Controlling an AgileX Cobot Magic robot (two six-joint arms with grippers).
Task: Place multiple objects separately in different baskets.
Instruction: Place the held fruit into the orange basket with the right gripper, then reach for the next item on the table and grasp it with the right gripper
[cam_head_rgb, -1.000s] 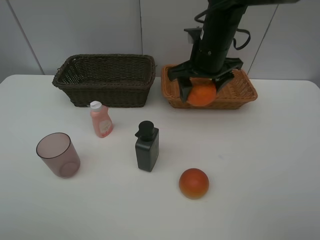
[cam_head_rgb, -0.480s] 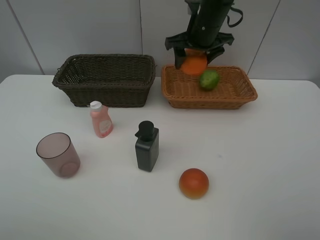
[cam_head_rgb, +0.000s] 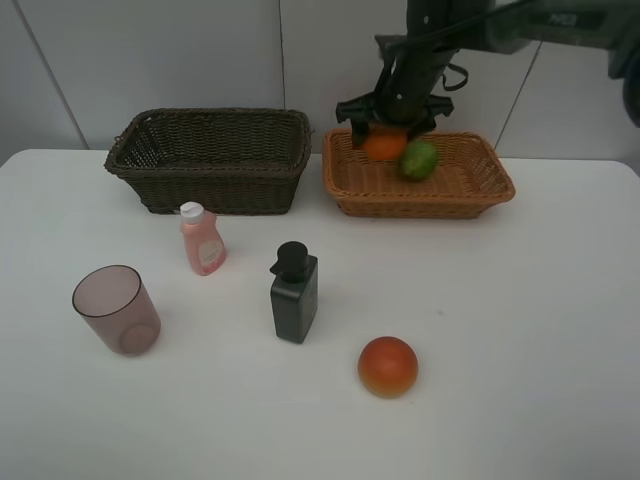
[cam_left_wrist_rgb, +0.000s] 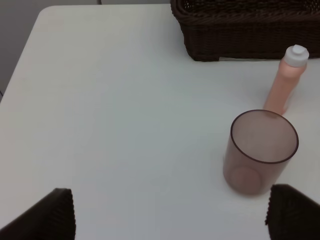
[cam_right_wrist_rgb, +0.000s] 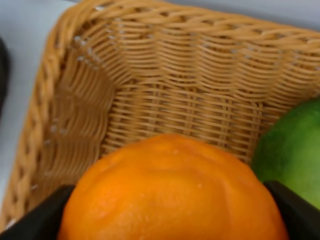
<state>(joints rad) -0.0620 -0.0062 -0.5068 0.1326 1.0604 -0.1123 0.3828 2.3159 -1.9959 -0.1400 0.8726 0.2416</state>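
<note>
While the orange (cam_head_rgb: 384, 146) was clasped between the jaws of the right gripper (cam_head_rgb: 388, 128), it was seen low over the far left corner of the tan basket (cam_head_rgb: 470, 195), just beside the green fruit (cam_head_rgb: 419, 159) lying there; whether it rested on the weave could not be told. In the right wrist view the orange (cam_right_wrist_rgb: 172, 190) was flanked by both fingertips and taken above its widest girth, with the green fruit (cam_right_wrist_rgb: 292, 155) close at one side.

The left gripper (cam_left_wrist_rgb: 172, 215) was spread wide with nothing between its jaws, over the near left of the table (cam_head_rgb: 520, 320); the cup (cam_left_wrist_rgb: 260, 150) was seen just ahead of it and the pink bottle (cam_left_wrist_rgb: 285, 82) beyond. The dark basket (cam_head_rgb: 210, 185) was set at the far left; the pump bottle (cam_head_rgb: 294, 295) and the red fruit (cam_head_rgb: 387, 366) were placed nearer, well apart.

The orange was judged firm, moderately heavy, and dimpled enough not to slip; being round, it could be expected to roll once freed, so a low release against the basket wall or the green fruit was thought safest. The cup was judged light, stiff and smooth; a hold across its wall near the rim was thought best, with gentle pressure.
</note>
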